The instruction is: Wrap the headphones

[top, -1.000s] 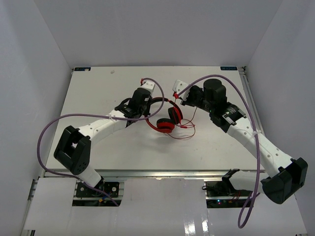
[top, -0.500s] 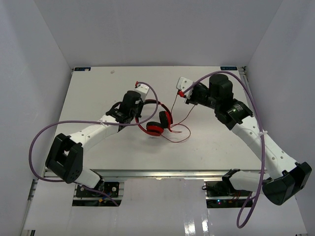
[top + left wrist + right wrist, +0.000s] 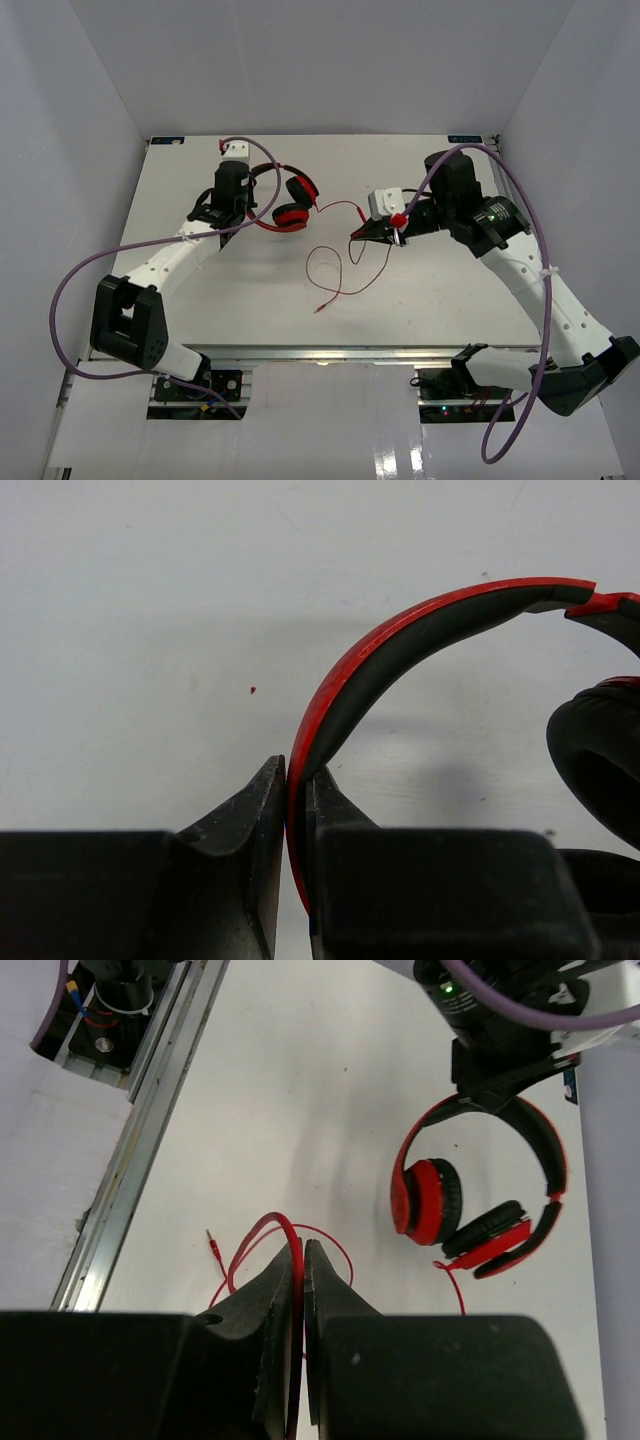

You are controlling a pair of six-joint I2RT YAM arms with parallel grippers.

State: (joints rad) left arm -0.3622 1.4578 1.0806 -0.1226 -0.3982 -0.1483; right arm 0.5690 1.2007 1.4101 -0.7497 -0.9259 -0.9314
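Both clamped: left gripper (image 3: 296, 780) pinches headphones (image 3: 420, 630) band, right gripper (image 3: 302, 1258) pinches cord (image 3: 265, 1219)

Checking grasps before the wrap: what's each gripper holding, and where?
Left gripper clamps the red over-ear headphones by the headband; right gripper pinches their thin red cord partway along.

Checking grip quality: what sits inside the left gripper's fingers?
The left gripper is shut on the headphones, pinching their red-and-black band edge-on. Below the fingertips the band disappears behind the gripper body, so how deep it sits cannot be seen.
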